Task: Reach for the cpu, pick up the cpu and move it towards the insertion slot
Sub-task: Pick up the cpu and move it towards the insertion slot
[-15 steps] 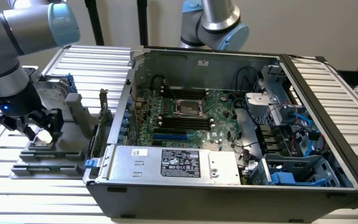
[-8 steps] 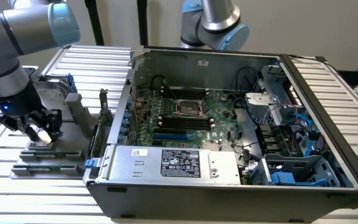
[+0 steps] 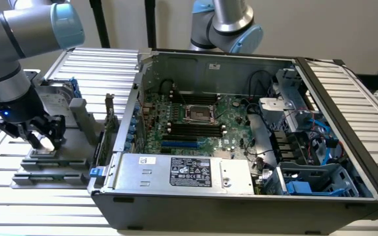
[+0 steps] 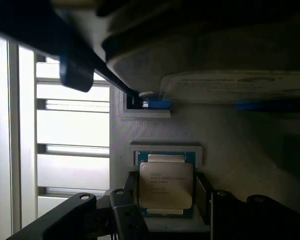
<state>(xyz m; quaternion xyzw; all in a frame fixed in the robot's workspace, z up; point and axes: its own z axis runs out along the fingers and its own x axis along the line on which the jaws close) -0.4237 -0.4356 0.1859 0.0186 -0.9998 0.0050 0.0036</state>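
Gripper (image 3: 43,142) down low over the grey holder (image 3: 51,167) on the desk (image 3: 18,206), at the exterior view's left. In the wrist view we see the gripper (image 4: 167,200) straddling the cpu (image 4: 166,185), one side at each of two opposite edges. The chip lies dead centre between them, flat, label up, seated in its recess in the holder. Is it clamped on the chip or merely standing around it? We cannot tell; any gaps at the edges are too slight to read.

Now the relation that matters. The insertion slot (image 3: 200,114) lies well apart, toward the exterior view's right, on the board inside the open computer case (image 3: 241,206). The case's near wall stands between the holder and the slot. By our judgement the chip has to rise before it can cross.
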